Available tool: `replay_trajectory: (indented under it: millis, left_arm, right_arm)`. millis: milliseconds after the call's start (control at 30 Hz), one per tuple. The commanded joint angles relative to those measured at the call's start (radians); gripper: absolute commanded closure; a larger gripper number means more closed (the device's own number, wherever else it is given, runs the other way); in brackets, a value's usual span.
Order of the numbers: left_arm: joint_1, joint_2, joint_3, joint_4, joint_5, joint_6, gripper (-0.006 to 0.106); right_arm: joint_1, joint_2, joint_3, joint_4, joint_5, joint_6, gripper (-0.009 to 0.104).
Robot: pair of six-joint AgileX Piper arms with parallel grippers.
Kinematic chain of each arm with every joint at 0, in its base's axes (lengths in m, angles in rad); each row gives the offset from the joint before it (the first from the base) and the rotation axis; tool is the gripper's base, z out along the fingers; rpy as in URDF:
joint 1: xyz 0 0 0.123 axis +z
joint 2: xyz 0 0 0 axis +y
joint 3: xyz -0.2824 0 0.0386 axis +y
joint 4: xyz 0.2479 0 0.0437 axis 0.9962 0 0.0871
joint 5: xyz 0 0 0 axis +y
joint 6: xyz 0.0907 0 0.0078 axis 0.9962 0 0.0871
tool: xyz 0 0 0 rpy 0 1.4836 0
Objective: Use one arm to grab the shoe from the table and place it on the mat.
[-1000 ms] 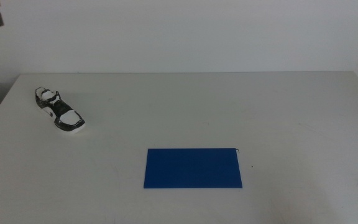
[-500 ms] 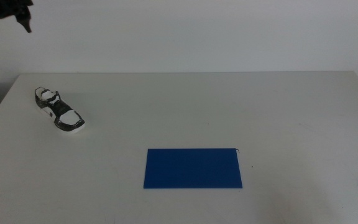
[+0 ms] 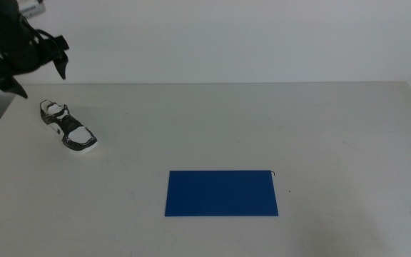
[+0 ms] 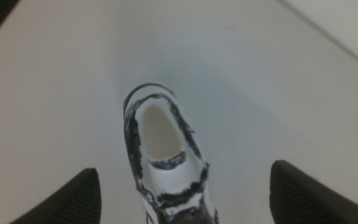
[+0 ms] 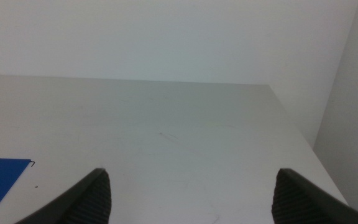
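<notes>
**Left gripper above the shoe, nothing held**

The small white sneaker with black trim (image 3: 68, 126) lies at the table's far left, well apart from the thin flat bright blue mat (image 3: 221, 193). It looks light, with soft sides; gripping across its middle seems safest. The left gripper (image 3: 24, 68) hovers above it, jaws spread wide. The right gripper (image 5: 191, 193) waits, also spread, held up above the plain off-white tabletop.

Even, soft light; left wrist view slightly blurred.
</notes>
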Motion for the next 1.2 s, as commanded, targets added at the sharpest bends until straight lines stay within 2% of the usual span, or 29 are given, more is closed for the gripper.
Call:
replay_trajectory:
  millis: [0,800,900,1000,1167]
  left_arm:
    - [-0.005,-0.041,-0.034,-0.003,-0.02,-0.031,0.008]
    - [-0.005,0.118,-0.031,-0.007,-0.05,-0.032,0.009]
    - [-0.005,0.118,-0.031,-0.007,-0.064,-0.031,0.016]
    - [-0.005,0.118,-0.031,-0.007,-0.068,-0.031,0.029]
    - [-0.005,0.118,-0.031,-0.007,-0.058,-0.033,0.065]
  right_arm:
    - [-0.005,-0.021,-0.01,-0.008,-0.079,-0.013,0.029]
    - [-0.005,-0.021,-0.01,-0.008,-0.079,-0.013,0.029]
    - [-0.005,-0.021,-0.01,-0.008,-0.079,-0.013,0.029]
    - [-0.005,-0.021,-0.01,-0.008,-0.079,-0.013,0.029]
    - [-0.005,-0.021,-0.01,-0.008,-0.079,-0.013,0.029]
